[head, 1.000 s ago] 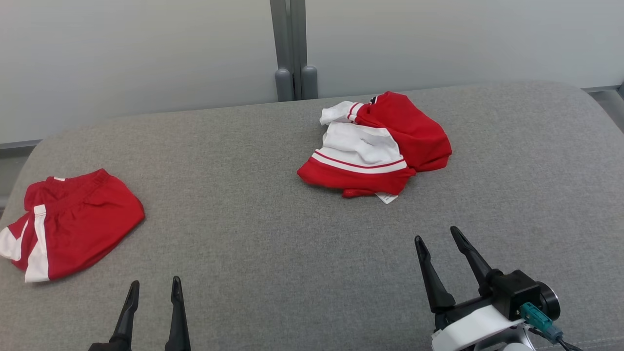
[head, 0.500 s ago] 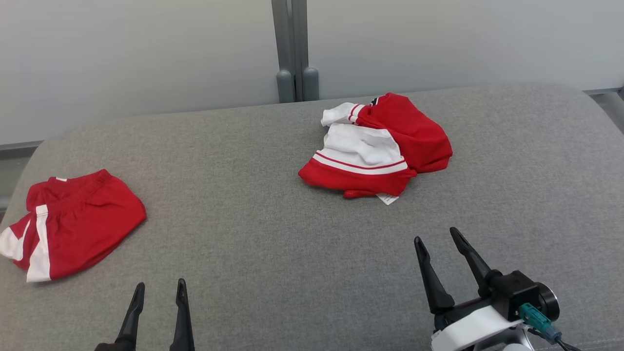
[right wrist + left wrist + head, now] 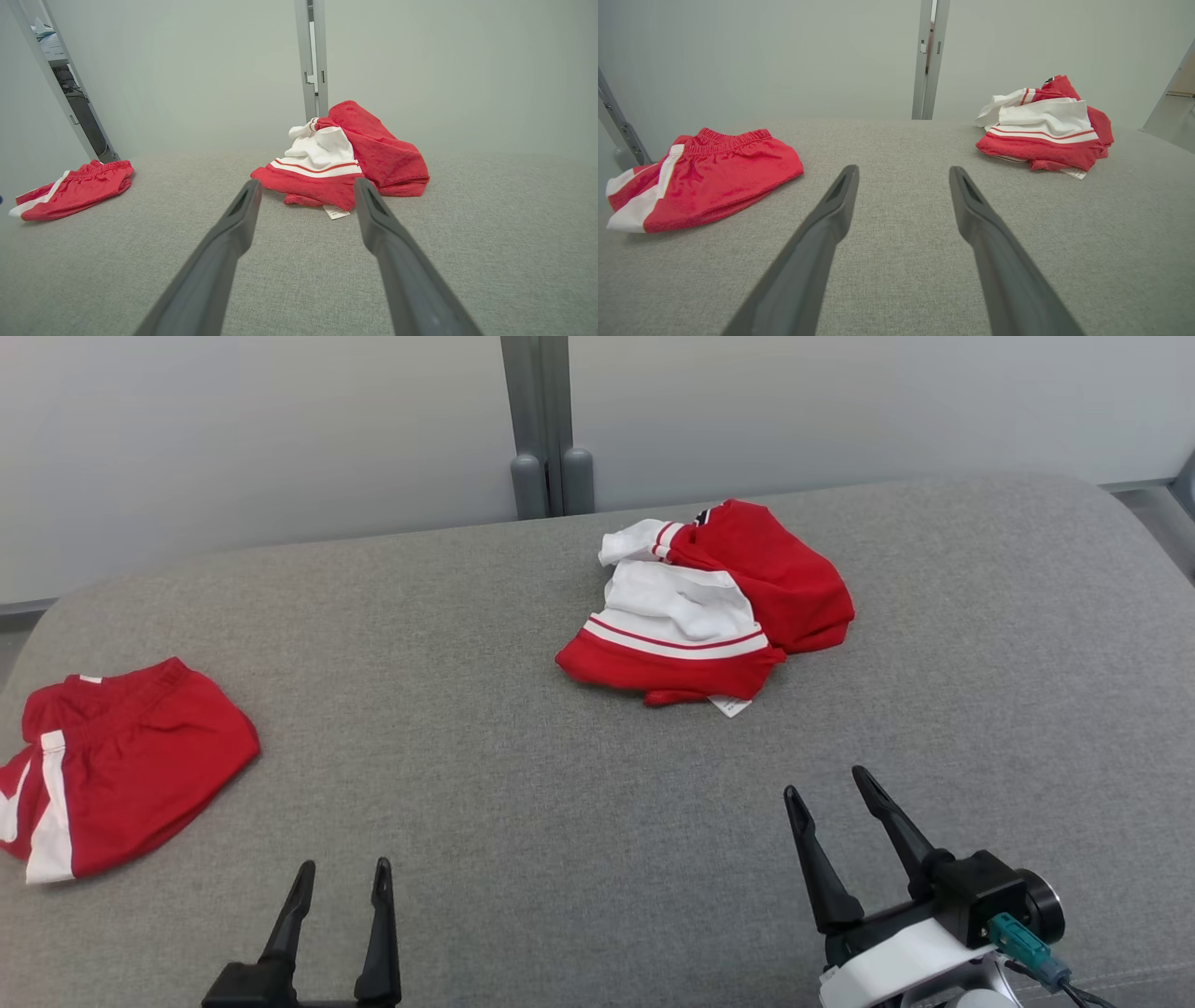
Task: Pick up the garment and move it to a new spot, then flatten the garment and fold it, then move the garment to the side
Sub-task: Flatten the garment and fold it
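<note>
Though spread to the full width, grips nothing at the left tool (image 3: 344,864) and nothing at the right tool (image 3: 825,781); a wide gap between the long, dark, tapered fingers (image 3: 373,214). Both held low over the counter (image 3: 523,784): padded, rounded at the corners, covered with grey woven cloth of a fine, rough grain.

Straight ahead of the right tool, apart from its fingertips, and ahead to the right of the left tool: the garment (image 3: 709,602), crumpled into a loose heap on the cloth. Soft red fabric with a grainy surface on the side farther from the left tool; on the other side a smooth white panel with a thin red stripe, and a red band below it. At the edge nearest the right tool, a small white label (image 3: 731,706), flat on the counter.

Ahead and to the left of the left tool, well apart from the heap: red shorts (image 3: 121,765), a little shiny, with a gathered elastic waist and a white side stripe, laid flat.

Between the right tool and the garment: bare grey cloth. Beyond the garment, behind the far edge of the counter: a grey post (image 3: 541,420), upright, between pale smooth wall panels (image 3: 233,439). Behind the right tool, on its wrist: a teal plug (image 3: 1013,938) with a thin cable.
</note>
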Robot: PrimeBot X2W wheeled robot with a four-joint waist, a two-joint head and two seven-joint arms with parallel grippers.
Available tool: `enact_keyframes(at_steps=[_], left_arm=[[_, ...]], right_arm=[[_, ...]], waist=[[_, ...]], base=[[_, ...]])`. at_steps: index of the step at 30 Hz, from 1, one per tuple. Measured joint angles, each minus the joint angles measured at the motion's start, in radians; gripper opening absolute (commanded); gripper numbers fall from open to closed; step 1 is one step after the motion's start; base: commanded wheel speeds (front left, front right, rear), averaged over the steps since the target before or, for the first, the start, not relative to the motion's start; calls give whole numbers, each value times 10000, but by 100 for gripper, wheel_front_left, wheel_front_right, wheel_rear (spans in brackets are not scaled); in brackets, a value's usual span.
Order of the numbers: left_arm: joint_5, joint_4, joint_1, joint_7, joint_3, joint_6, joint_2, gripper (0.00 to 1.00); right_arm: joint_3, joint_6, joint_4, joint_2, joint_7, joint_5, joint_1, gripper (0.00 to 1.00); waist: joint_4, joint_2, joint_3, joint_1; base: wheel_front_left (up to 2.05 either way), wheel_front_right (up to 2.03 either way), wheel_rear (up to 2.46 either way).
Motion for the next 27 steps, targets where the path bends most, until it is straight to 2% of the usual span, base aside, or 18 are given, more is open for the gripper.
enact_keyframes(at_steps=[6, 10, 15, 20, 27], left_arm=[[-13, 1070, -1484, 4, -430, -301, 0, 100], [667, 1960, -3155, 2, -1074, -539, 36, 100], [759, 3699, -5372, 2, -1825, -639, 257, 100], [259, 5202, -7689, 36, -2987, -683, 355, 100], [-1181, 6750, -9839, 848, -4571, -685, 826, 100]], right_arm=[[-113, 0, -96, 2, 0, -119, -214, 100], [-222, 0, -291, -4, 0, -188, -681, 100], [-278, 0, -504, -4, 0, -232, -1186, 100], [-297, 2, -780, -6, 0, -190, -1681, 100], [-155, 0, -1127, -6, 0, -35, -2040, 100]], waist=[[-192, 0, 459, 0], [-305, 0, 994, 0], [-450, 0, 1829, 0], [-632, 0, 2716, 0], [-972, 0, 3830, 1]], base=[[0, 0, 0], [0, 0, 0], [0, 0, 0], [0, 0, 0], [0, 0, 0]])
